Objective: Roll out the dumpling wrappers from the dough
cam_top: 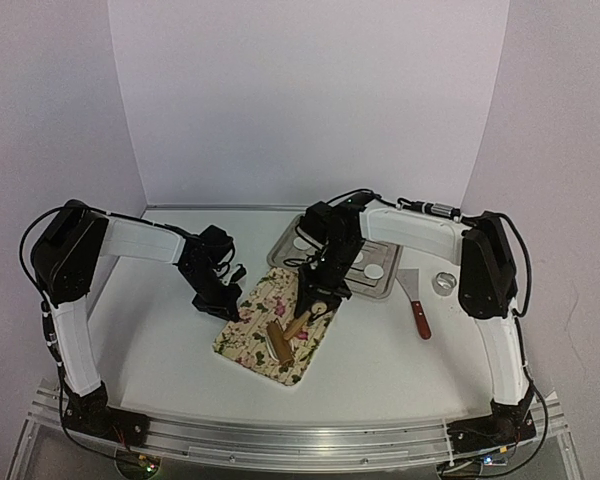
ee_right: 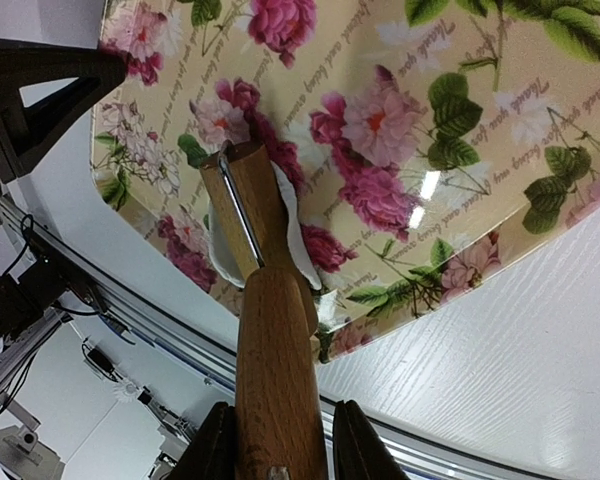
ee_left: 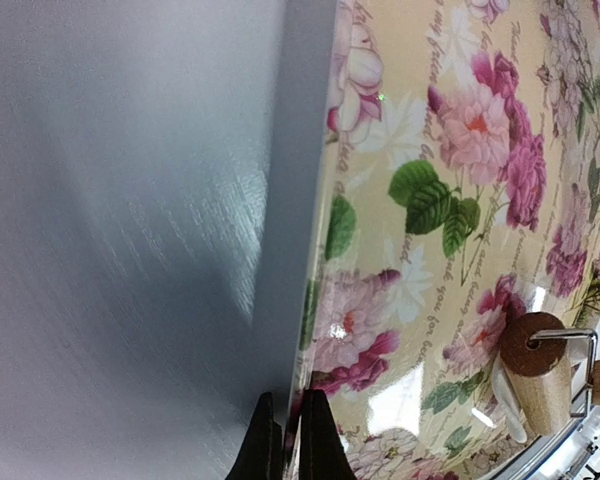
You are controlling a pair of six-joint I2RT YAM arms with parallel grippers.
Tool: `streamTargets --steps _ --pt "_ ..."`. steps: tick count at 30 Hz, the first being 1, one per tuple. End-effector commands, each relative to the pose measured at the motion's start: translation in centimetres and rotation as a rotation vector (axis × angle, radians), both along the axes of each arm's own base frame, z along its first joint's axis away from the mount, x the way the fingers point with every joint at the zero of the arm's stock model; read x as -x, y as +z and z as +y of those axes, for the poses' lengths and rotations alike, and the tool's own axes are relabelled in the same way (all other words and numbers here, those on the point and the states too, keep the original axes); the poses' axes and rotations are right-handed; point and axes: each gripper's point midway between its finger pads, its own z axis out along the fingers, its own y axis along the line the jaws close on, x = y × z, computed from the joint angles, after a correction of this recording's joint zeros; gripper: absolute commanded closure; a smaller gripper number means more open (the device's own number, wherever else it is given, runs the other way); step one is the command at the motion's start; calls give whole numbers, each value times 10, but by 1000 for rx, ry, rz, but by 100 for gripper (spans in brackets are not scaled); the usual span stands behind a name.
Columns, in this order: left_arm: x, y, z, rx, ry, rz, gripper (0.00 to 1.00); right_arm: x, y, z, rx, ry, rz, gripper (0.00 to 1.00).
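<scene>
A floral cutting board (cam_top: pixel 255 325) lies in the middle of the table. My left gripper (cam_top: pixel 228 308) is shut on its left edge; in the left wrist view the fingertips (ee_left: pixel 320 440) pinch the rim of the board (ee_left: pixel 460 200). My right gripper (cam_top: pixel 320 300) is shut on the wooden handle (ee_right: pixel 280 380) of a rolling pin. Its roller (ee_right: pixel 242 205) rests on a small white piece of dough (ee_right: pixel 298 235) near the board's front edge. The roller (ee_left: pixel 535 365) also shows in the left wrist view. Round white dumpling wrappers (cam_top: pixel 375 271) lie in a metal tray (cam_top: pixel 283 243) behind the board.
A scraper with a red handle (cam_top: pixel 417 305) lies right of the tray. A metal ring cutter (cam_top: pixel 445 283) stands beside the right arm. White walls close the back and sides. The table's front rail (ee_right: pixel 130 300) runs close to the board.
</scene>
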Motion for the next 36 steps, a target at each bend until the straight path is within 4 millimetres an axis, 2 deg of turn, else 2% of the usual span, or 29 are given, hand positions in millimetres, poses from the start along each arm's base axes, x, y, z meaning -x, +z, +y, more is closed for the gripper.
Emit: streamTargets --steps 1,6,10,17,24,28,32,36 --pt "0 -19 14 -82 24 27 100 39 -151 -104 698 121 19 100" --pt "1 -20 15 -83 23 29 100 39 -148 -102 699 116 13 100" --pt "-1 -20 19 -104 27 18 100 35 -135 -110 724 91 -4 100" --pt "-3 -20 25 -115 44 6 100 30 -122 -142 771 39 7 100" --pt "-4 -21 39 -130 74 -4 100 20 -105 -172 793 -15 1 100" --pt "-4 -22 47 -139 90 -9 100 24 -105 -190 826 -15 22 100" --pt "-3 -22 53 -142 104 -11 100 27 -104 -203 847 -14 33 100" --pt "-2 -22 54 -141 108 -9 100 26 -102 -206 845 -15 33 100"
